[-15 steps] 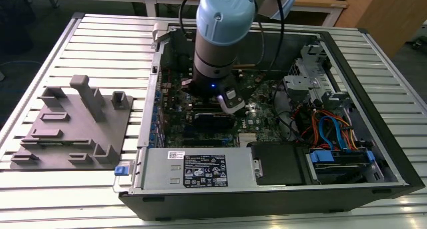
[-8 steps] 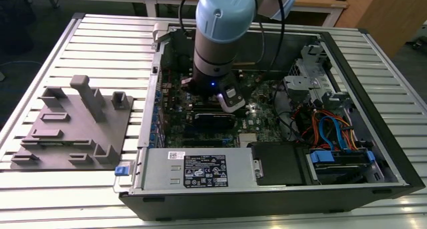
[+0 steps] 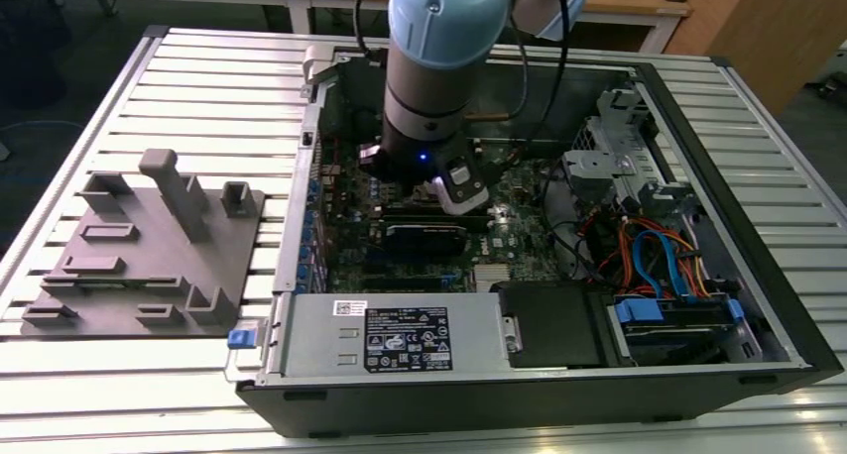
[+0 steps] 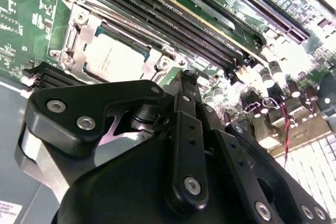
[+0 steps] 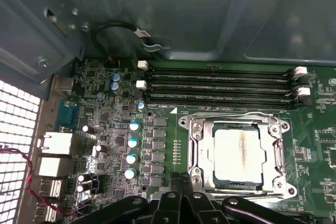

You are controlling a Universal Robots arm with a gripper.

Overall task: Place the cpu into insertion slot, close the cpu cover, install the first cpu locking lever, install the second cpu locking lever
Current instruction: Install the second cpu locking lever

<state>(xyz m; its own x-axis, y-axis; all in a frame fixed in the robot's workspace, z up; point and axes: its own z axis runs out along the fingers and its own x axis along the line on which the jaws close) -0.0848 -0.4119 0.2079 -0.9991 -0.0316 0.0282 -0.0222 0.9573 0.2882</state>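
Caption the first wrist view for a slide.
Gripper poised beside the insertion slot, cpu seated and cpu cover down.

Labels near me, none readable

A black-and-white label (image 3: 408,337) and a small white sticker (image 3: 348,307) sit on the grey power supply (image 3: 311,350), their print too small to read. The cpu (image 4: 113,59) carries faint, unreadable print. A white triangle mark (image 5: 173,111) stands on the green motherboard (image 5: 315,145).
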